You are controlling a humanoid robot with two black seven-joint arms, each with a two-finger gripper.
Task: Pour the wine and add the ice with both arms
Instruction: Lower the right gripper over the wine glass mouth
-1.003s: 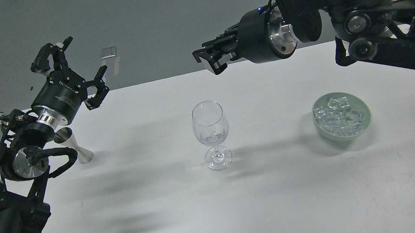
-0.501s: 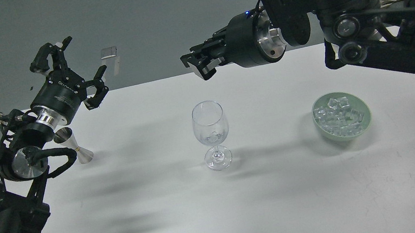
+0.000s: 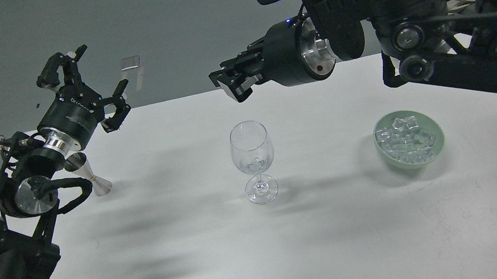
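Ice (image 3: 405, 139) heaped in green bowl (image 3: 437, 144), wine glass (image 3: 253, 161) upright

Your ice (image 3: 405, 142) is a heap of small clear cubes with whitish glints, filling the pale green bowl (image 3: 438, 148) at 3 o'clock of the upright wine glass (image 3: 253, 159). Small clear pieces lie in that glass's bottom; what they are cannot be told.
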